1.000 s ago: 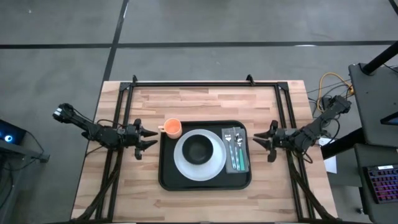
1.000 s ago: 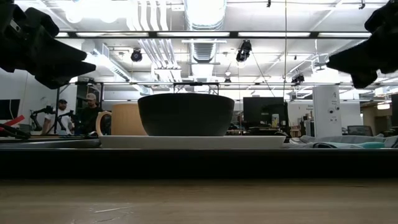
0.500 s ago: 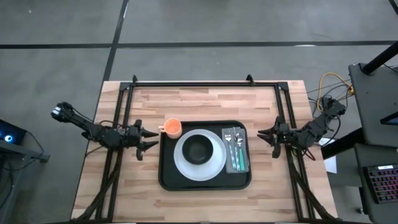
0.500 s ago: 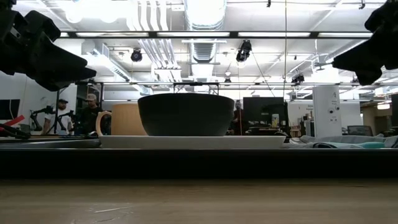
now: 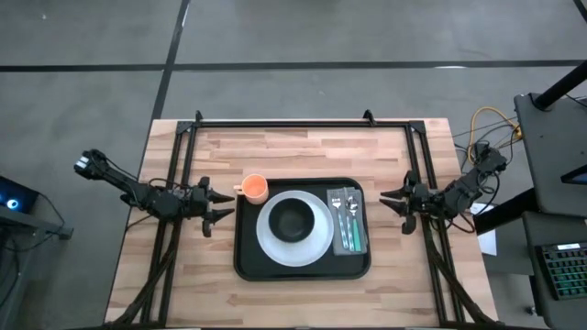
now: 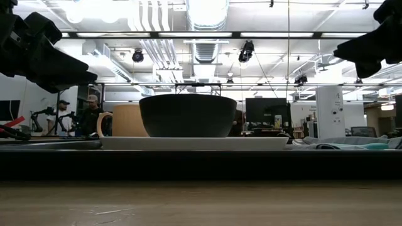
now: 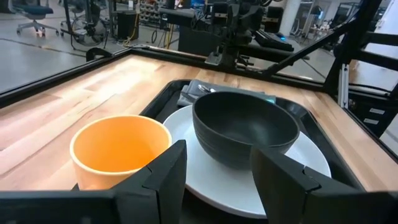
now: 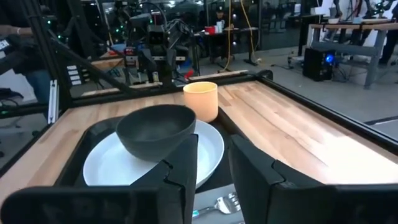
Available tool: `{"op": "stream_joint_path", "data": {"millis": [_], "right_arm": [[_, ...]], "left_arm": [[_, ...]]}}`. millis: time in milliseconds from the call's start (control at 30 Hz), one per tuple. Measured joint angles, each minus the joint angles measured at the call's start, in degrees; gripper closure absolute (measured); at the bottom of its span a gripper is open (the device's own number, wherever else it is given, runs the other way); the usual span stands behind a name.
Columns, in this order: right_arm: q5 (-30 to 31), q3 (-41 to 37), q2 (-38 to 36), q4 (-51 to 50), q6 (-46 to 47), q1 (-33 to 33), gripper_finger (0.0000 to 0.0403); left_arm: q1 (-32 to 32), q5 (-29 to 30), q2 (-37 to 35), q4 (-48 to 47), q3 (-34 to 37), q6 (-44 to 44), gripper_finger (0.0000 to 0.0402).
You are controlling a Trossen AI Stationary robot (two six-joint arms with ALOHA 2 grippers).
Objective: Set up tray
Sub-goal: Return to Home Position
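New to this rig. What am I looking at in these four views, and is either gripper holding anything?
It is a robot with two dark arms at a wooden table. One camera looks straight down, one sits level with the tabletop, and one rides on each wrist, looking past that arm's fingers.

On the table lies a black tray. In it sit a white plate with a dark bowl on top, and a grey napkin carrying cutlery. An orange cup stands at the tray's corner.

The left gripper hangs open beside the tray's left edge; the right gripper hangs open off its right edge. Neither holds anything.
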State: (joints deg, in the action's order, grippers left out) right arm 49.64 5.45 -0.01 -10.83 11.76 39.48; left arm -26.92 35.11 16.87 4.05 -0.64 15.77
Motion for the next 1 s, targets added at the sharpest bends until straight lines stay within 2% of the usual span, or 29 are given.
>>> {"op": "stream_joint_path", "data": {"millis": [133,300,600,833,1000], "right_arm": [[0.00,-0.11,0.00,1.69,-1.00,0.00,0.0316],[-0.05,-0.13,0.00,8.49,-6.18,0.00,0.0322],[-0.11,-1.68,0.00,12.39,-11.82,0.00,0.0334],[1.45,-4.55,0.00,18.30,-14.30,0.00,0.0328],[1.55,-4.90,0.00,18.67,-15.18,0.00,0.0321]], "left_arm": [[0.00,0.00,0.01,0.00,0.00,0.00,0.0242],[0.00,0.00,-0.01,0.00,0.00,0.00,0.0242],[0.00,0.00,-0.01,0.00,0.00,0.00,0.0242],[0.00,0.00,-0.01,0.00,0.00,0.00,0.0242],[0.00,0.00,-0.01,0.00,0.00,0.00,0.0242]]}}
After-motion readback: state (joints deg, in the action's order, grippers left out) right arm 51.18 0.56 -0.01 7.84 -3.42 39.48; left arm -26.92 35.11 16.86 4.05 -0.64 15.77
